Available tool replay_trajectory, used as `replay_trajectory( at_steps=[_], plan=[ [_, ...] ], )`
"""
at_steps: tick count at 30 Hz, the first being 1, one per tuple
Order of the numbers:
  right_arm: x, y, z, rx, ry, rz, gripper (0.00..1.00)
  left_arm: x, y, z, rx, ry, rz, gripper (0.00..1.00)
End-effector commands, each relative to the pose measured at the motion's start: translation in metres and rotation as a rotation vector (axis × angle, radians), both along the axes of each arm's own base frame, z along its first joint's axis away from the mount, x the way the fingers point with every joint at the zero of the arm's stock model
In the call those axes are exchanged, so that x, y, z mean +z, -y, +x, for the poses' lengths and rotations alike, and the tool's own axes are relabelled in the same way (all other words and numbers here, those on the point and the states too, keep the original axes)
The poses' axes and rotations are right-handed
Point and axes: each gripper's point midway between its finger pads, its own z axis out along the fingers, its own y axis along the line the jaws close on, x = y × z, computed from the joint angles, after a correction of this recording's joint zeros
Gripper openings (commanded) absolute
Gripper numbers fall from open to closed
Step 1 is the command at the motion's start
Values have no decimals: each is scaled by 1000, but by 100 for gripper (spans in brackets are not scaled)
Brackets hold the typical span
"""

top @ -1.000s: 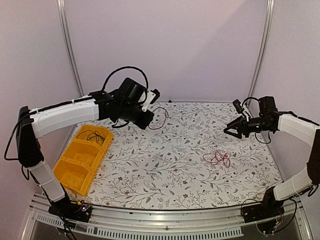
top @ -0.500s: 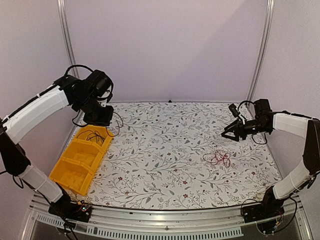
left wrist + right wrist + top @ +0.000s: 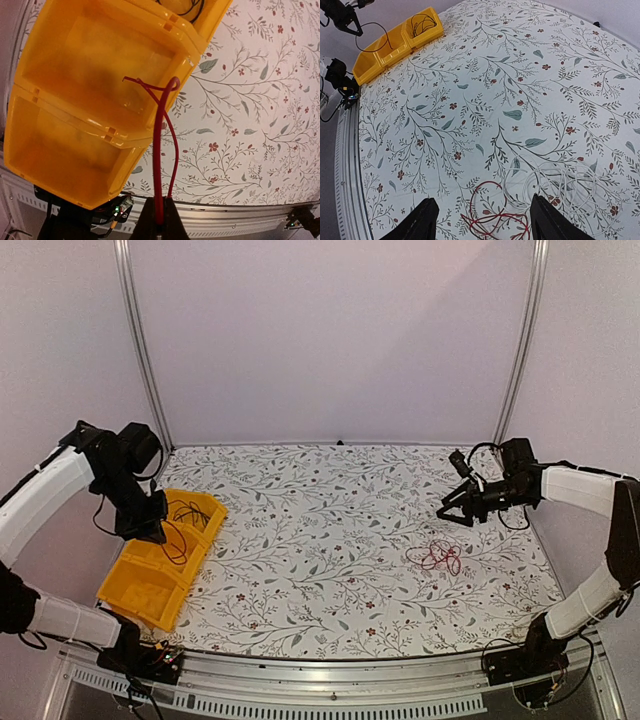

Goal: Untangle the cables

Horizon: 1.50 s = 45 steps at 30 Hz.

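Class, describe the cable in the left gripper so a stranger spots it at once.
Find the yellow bin at the table's left edge. Over its middle compartment, the left gripper pinches a thin red cable; the black cables nearby lie loose in the end compartment.

No text, label, brand, number or sign is legible in any view. The surface point(image 3: 330, 540) carries only a printed leaf-and-flower pattern. The yellow bin point(image 3: 65, 65) shows plain moulded plastic. Small lit points on the electronics at the near edge are too small to read.
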Motion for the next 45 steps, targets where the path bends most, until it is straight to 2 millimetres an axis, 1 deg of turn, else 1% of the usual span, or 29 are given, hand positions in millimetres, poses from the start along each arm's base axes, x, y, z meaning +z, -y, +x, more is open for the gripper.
replay_trajectory(
  at_steps=[1, 2, 3, 5, 8, 10, 13, 17, 20, 21, 23, 24, 27, 30, 31, 33, 36, 39, 42, 44, 45],
  plan=[
    [12, -4, 1, 24, 39, 10, 67, -9, -31, -5, 139, -27, 49, 0],
    [12, -5, 0, 25, 36, 11, 67, -10, -44, -2, 171, -20, 87, 0],
    [12, -5, 0, 27, 37, 10, 67, -11, -52, 1, 186, -13, 113, 0],
    [11, -5, 0, 28, 36, 9, 67, -14, -63, 11, 202, 1, 143, 0],
    [10, -5, 0, 30, 37, 5, 67, -25, -75, 24, 223, -2, 182, 0],
    [9, -5, 0, 29, 33, 2, 67, -36, -78, 32, 226, -6, 185, 0],
    [7, -4, 0, 26, 28, -3, 67, -58, -80, 44, 219, -18, 180, 0],
    [6, -3, 1, 24, 27, -8, 67, -89, -82, 49, 191, -84, 205, 0],
    [5, -3, 1, 23, 33, -16, 67, -99, -87, 55, 178, -91, 245, 0],
    [5, -3, 2, 21, 34, -19, 67, -102, -88, 59, 173, -80, 246, 0],
    [4, -3, 1, 21, 31, -20, 67, -108, -85, 60, 163, -89, 232, 0],
    [4, -2, 1, 21, 31, -20, 67, -111, -82, 59, 156, -105, 221, 3],
    [3, -3, 1, 22, 29, -21, 67, -116, -79, 56, 140, -134, 206, 32],
    [4, -2, 3, 16, 32, -23, 67, -107, -84, 56, 138, -127, 233, 47],
    [4, -2, 4, 13, 31, -24, 67, -102, -86, 57, 139, -117, 242, 51],
    [6, -1, 8, 1, 27, -31, 67, -89, -85, 63, 138, -81, 236, 56],
    [9, 2, 12, -24, 15, -49, 68, -70, -80, 72, 135, -29, 208, 59],
    [6, 11, 17, -66, 12, -113, 68, -48, -79, 86, 119, 22, 206, 59],
    [4, 28, 25, -120, 17, -185, 68, -20, -77, 110, 96, 104, 224, 59],
    [8, 43, 34, -173, 19, -210, 68, -1, -70, 130, 58, 167, 246, 60],
    [8, 51, 38, -200, 14, -223, 68, 11, -62, 144, 17, 209, 253, 60]
  ],
)
